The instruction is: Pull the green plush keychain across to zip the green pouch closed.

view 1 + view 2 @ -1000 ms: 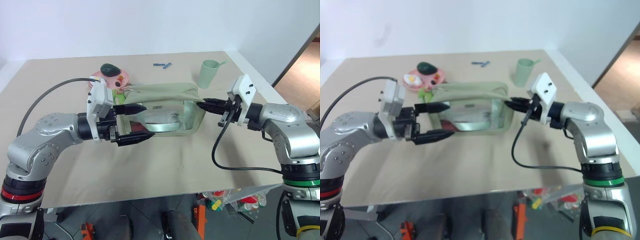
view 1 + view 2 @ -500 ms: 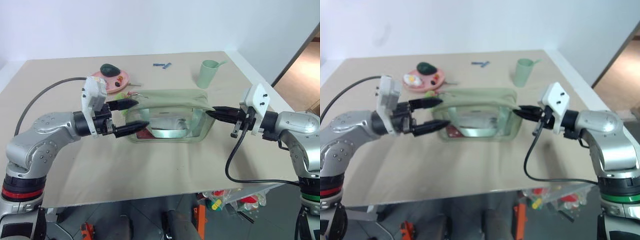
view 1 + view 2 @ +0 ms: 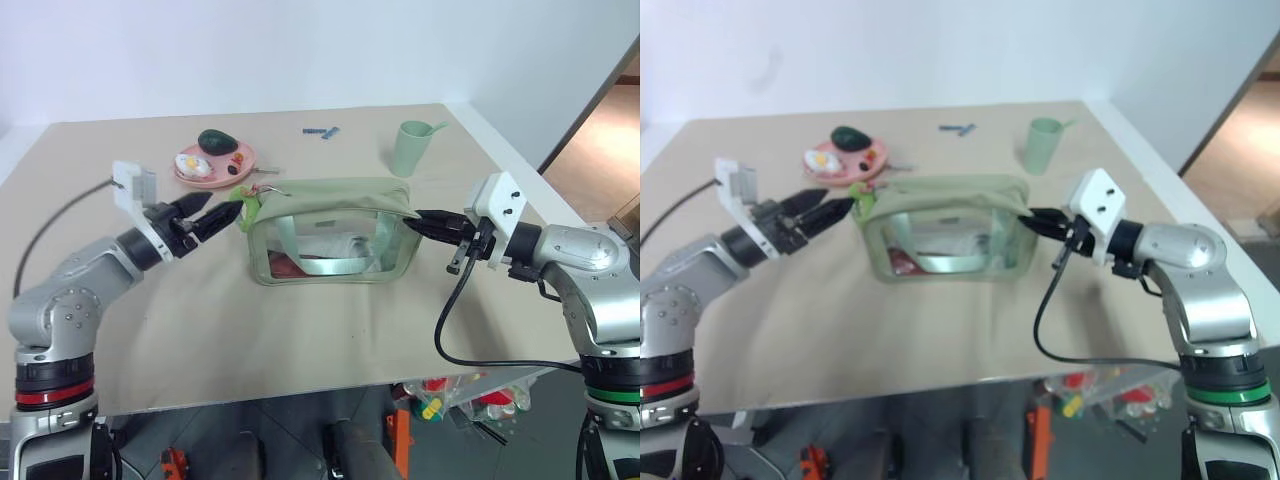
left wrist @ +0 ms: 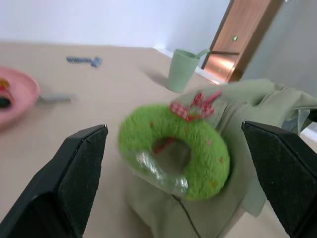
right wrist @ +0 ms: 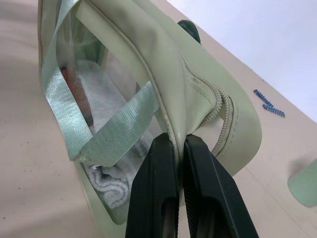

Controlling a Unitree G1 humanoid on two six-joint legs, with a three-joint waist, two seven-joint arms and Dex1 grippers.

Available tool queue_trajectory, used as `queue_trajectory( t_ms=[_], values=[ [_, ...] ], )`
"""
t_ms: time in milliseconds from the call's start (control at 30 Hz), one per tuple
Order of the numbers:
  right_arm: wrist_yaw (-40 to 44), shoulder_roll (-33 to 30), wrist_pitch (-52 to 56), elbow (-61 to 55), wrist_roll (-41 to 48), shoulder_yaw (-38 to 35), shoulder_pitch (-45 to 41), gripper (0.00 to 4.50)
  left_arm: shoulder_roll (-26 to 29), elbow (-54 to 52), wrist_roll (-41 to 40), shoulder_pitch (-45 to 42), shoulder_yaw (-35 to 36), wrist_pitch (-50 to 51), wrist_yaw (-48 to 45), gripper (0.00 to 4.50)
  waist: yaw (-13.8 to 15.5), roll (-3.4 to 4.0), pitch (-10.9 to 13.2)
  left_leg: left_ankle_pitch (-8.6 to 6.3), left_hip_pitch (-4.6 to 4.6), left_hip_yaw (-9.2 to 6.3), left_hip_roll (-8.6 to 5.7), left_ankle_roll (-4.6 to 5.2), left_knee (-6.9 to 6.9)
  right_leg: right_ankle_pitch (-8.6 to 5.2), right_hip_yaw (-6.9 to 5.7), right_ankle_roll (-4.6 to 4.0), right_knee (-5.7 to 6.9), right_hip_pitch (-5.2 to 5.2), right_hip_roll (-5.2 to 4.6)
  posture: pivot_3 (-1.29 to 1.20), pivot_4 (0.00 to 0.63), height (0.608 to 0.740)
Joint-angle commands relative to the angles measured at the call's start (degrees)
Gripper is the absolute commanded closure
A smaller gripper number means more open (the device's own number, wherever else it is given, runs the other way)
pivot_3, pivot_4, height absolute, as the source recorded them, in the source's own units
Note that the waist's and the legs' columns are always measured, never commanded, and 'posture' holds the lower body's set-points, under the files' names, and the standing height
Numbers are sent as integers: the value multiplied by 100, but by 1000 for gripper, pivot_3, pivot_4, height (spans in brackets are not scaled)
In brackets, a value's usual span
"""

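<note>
Beside the green pouch (image 3: pixel 330 228), left gripper (image 3: pixel 222 217) gapes; right gripper (image 3: pixel 420 222) pinches its end.

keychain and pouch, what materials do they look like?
Green plush keychain: fuzzy lime pile fabric, soft and matte, with a red-and-white cord on top.
Green pouch: smooth sage fabric or faux leather, stitched seams; side panels look like clear glossy plastic, contents showing through; straps look woven and satiny.

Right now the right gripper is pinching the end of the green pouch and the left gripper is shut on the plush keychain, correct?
Not quite. The left wrist view shows the left gripper open, with the green plush keychain between its fingers, ungripped. The right gripper does pinch the green pouch.
</note>
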Motion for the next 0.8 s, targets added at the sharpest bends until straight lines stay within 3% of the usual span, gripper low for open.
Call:
queue_trajectory(
  t_ms=[33,533,567,800],
  values=[
    [27,56,-78,-182,41,92,-82,4450,-115,419,153,-143,105,-289,49,0,-2,-1,0,0,3,1,3,0,0,1,4,-1,3,0,5,0,150,740],
    [22,85,-185,-145,-104,129,-100,4450,-103,2096,520,-793,-45,-739,-1140,0,-8,-2,0,1,5,5,15,1,0,7,57,-11,9,-5,52,0,150,740],
    [23,80,-187,-142,-112,125,-98,4500,-108,2185,558,-827,-61,-788,-1209,524,-8,-2,0,1,6,6,15,1,-1,7,59,-10,9,-6,52,0,150,740],
    [4,71,-181,-126,-165,124,-121,4500,-225,2718,710,-1107,-73,-1027,-1495,2713,-8,-3,0,1,3,7,14,1,-1,7,63,-10,9,-8,52,0,150,740]
  ],
)
